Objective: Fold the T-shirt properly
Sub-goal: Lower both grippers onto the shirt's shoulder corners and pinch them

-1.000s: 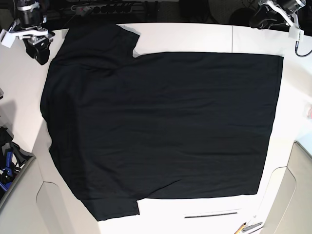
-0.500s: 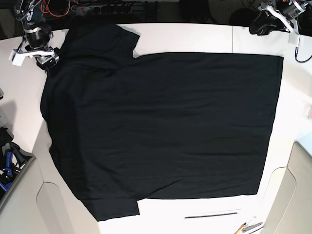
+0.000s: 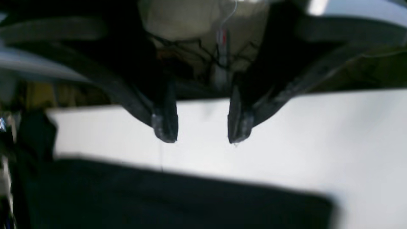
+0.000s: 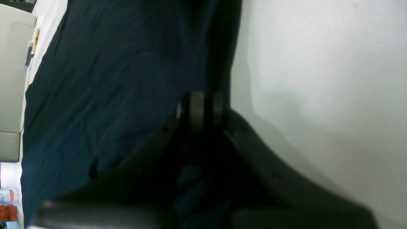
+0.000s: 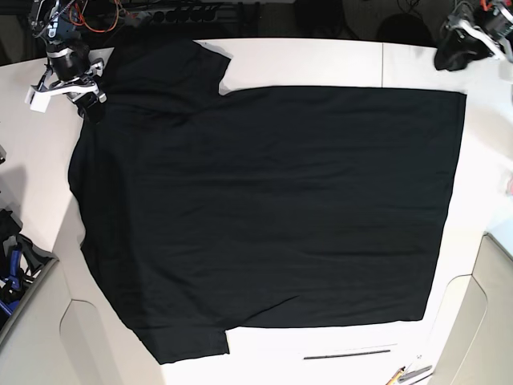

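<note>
The black T-shirt (image 5: 272, 208) lies spread flat on the white table (image 5: 321, 60), plain side up, with its sleeves at the far left and near left. My right gripper (image 5: 88, 106) sits at the shirt's far-left edge beside the upper sleeve. In the right wrist view its fingers (image 4: 197, 108) are pressed together on the edge of the T-shirt (image 4: 111, 79). My left gripper (image 5: 450, 60) hovers above the table at the far right, just past the shirt's corner. Its fingers (image 3: 165, 130) stand apart with nothing between them, and the T-shirt (image 3: 159, 197) lies below them.
A power strip (image 5: 172, 12) and cables lie behind the table's far edge. Pens (image 5: 409, 373) and a thin dark strip (image 5: 349, 353) lie near the front edge. Beige panels (image 5: 497, 305) flank the front corners, and blue gear (image 5: 12, 269) sits at the left.
My right gripper has moved right onto the shirt's far-left edge and closed there. The left gripper has shifted right, toward the shirt's far-right corner. The shirt lies as before.
</note>
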